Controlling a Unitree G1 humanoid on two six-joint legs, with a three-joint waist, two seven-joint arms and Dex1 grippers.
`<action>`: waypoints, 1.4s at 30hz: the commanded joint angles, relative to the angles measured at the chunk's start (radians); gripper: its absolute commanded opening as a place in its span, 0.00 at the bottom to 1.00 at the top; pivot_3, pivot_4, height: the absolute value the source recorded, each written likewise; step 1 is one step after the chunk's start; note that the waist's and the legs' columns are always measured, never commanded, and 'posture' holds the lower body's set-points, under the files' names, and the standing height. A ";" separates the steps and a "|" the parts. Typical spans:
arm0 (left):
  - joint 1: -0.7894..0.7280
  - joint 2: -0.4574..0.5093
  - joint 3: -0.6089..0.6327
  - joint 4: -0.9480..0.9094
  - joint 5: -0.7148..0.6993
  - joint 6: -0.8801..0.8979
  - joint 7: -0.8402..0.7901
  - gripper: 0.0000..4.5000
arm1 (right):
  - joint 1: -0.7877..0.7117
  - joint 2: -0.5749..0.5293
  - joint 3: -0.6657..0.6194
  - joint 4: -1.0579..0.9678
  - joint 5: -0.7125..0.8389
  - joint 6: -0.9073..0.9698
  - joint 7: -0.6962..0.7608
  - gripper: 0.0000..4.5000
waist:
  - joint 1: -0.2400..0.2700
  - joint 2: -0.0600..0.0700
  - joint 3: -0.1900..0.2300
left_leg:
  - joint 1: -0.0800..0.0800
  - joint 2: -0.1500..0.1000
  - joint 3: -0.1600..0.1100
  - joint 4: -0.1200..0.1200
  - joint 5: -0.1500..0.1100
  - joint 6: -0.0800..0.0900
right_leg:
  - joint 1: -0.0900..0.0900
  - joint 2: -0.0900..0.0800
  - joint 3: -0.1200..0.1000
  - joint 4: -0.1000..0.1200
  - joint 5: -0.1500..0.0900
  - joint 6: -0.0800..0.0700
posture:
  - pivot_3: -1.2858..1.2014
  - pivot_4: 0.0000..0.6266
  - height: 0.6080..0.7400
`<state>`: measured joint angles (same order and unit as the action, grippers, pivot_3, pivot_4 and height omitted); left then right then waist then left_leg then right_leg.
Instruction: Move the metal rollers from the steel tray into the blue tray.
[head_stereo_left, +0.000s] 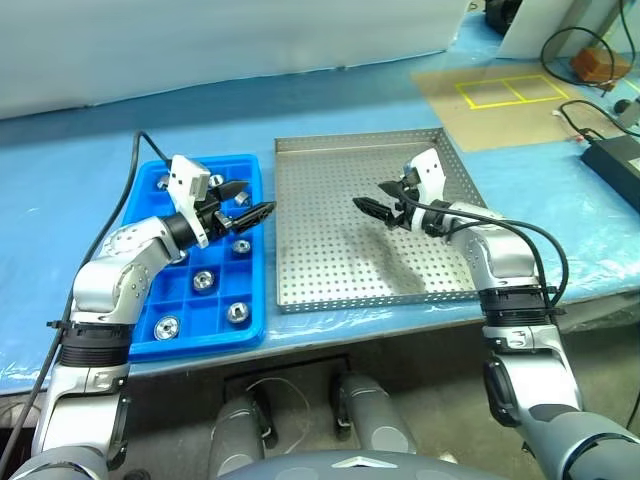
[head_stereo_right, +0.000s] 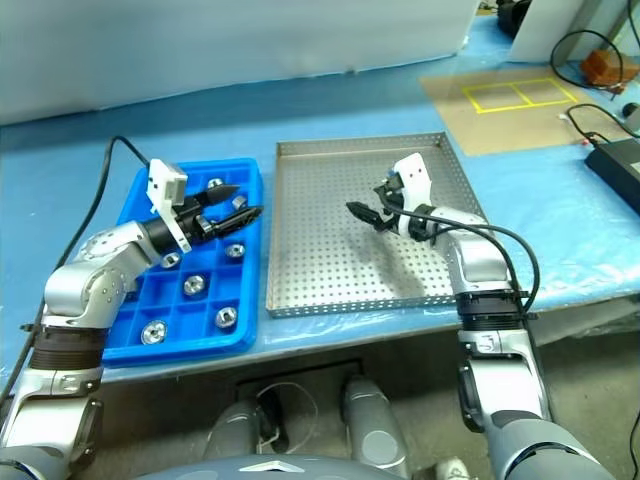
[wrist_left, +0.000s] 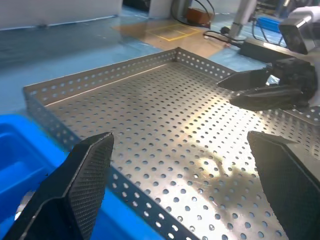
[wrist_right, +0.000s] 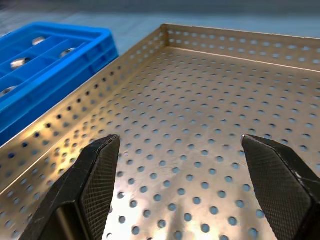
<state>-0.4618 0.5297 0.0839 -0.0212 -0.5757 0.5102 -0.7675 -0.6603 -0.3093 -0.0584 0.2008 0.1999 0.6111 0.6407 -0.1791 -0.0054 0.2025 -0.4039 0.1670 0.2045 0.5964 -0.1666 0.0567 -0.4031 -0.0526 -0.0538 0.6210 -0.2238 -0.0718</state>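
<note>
Several metal rollers (head_stereo_left: 204, 281) sit in the square cells of the blue tray (head_stereo_left: 254, 175) at the left of the bench, each in its own compartment, with more partly hidden under the left arm. Just beside it, touching or nearly so along its long edge, lies the steel tray (head_stereo_left: 340, 146), whose perforated floor shows no roller anywhere the cameras reach; by that evidence the transfer looks essentially complete.

One risk comes from the left gripper (head_stereo_left: 247, 203), which hangs low over the blue tray's far cells, pointing toward the steel tray. A careless sweep there could clip the blue rim or knock a seated roller out of its cell, since the pieces are small, smooth and free to roll. Another risk lies farther right: the right gripper (head_stereo_left: 378, 203) points back toward the left one, so the two black tips could meet over the trays' shared edge if both arms reach inward together.

Both pairs of fingers stand apart and hold nothing. In its wrist view the left gripper's jaws are spread wide above the steel rim. The right gripper's jaws are parted too, hovering over bare perforated metal and touching nothing.
</note>
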 joint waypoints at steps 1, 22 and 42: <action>-0.005 0.001 0.015 -0.037 0.000 -0.009 -0.009 1.00 | -0.031 0.020 0.010 0.017 -0.012 -0.052 -0.054 0.88 | -0.012 0.000 0.000 | 0.000 0.000 0.000 0.001 0.000 0.000 | 0.000 0.000 0.000 0.000 0.000 0.000 | 0.27 0.24 1.00; 0.210 -0.009 0.086 -0.287 -0.038 0.050 0.103 1.00 | -0.123 0.062 0.077 0.180 -0.015 -0.141 -0.018 0.88 | 0.024 0.000 0.000 | -0.001 0.000 -0.002 0.002 -0.002 -0.002 | 0.001 -0.001 -0.003 0.001 0.000 0.000 | 0.36 0.24 1.00; 0.193 -0.022 0.102 -0.271 -0.036 0.034 0.127 1.00 | -0.151 0.079 0.085 0.226 -0.020 -0.162 -0.030 0.88 | 0.111 0.001 0.000 | 0.001 0.001 -0.001 0.002 -0.001 -0.004 | 0.001 -0.001 -0.002 0.002 0.001 -0.001 | 0.37 0.24 1.00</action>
<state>-0.2751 0.5041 0.1647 -0.2770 -0.6107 0.5627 -0.6449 -0.7986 -0.2331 0.0225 0.4450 0.1772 0.4593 0.6052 -0.0681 -0.0046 0.2029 -0.4035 0.1680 0.2032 0.5978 -0.1679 0.0529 -0.4023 -0.0535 -0.0558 0.6235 -0.2230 -0.0730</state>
